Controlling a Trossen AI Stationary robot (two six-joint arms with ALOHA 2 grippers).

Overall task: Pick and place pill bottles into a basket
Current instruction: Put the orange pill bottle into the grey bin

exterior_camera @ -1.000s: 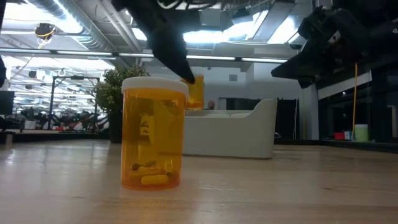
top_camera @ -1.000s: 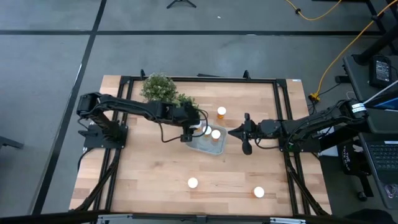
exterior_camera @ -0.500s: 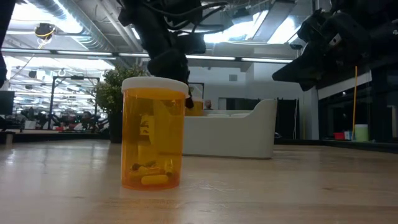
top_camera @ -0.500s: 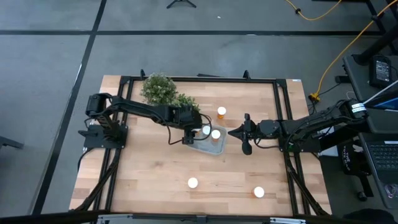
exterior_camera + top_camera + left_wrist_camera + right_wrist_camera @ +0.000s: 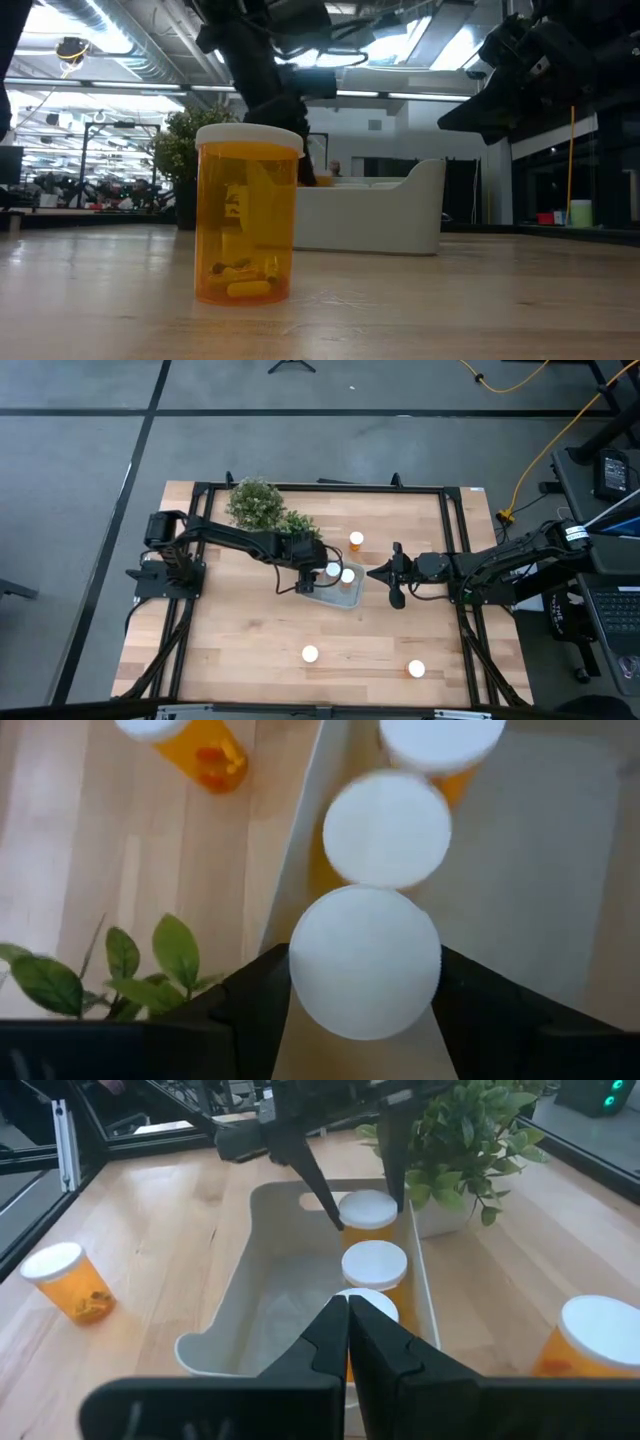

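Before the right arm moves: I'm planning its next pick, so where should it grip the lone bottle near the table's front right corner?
Grip the bottle on its orange body just under the white cap, coming straight down from above. It stands upright, cap up, with bare table all round, so any side is free. The right gripper is shut and would need to open first.

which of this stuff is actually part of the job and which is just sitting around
Part of the job:
- basket
- held bottle in the left gripper, over the basket
- basket bottle
- far bottle
- near bottles
- right gripper, waiting beside the basket

Just sitting around:
- potted plants
- yellow cable on the floor
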